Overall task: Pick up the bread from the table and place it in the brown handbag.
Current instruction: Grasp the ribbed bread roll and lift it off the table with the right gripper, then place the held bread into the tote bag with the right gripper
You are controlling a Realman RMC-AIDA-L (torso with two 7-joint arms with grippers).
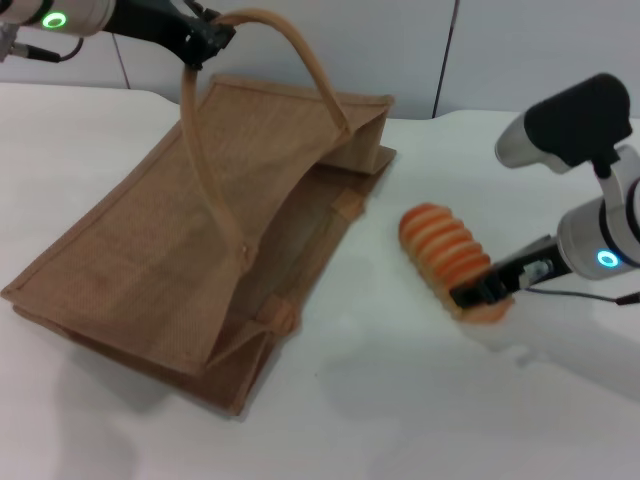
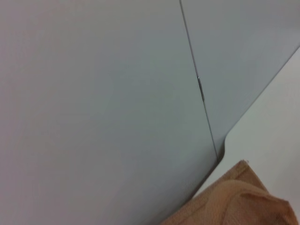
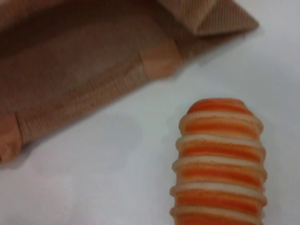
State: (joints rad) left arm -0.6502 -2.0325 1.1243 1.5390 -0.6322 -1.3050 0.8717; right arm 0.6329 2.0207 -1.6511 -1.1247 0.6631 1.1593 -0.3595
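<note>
From the head view, the brown handbag (image 1: pixel 200 250) lay on its side on the white table (image 1: pixel 420 410), mouth facing the robot's right, while the left gripper (image 1: pixel 205 38) was closed on the top of one arched handle (image 1: pixel 300 50) and held that side up. The bread (image 1: pixel 450 258) lay on the table just beside the bag's mouth, apart from it, its long axis running from the mouth toward the right gripper (image 1: pixel 482 293), whose dark fingers were closing around the loaf's near end. The left wrist view showed only grey wall panels, a strip of the white table and a corner of the bag (image 2: pixel 243 197). The right wrist view showed the bread (image 3: pixel 220 159) ridged crosswise, its free end pointing at the bag's open mouth (image 3: pixel 84 70).
</note>
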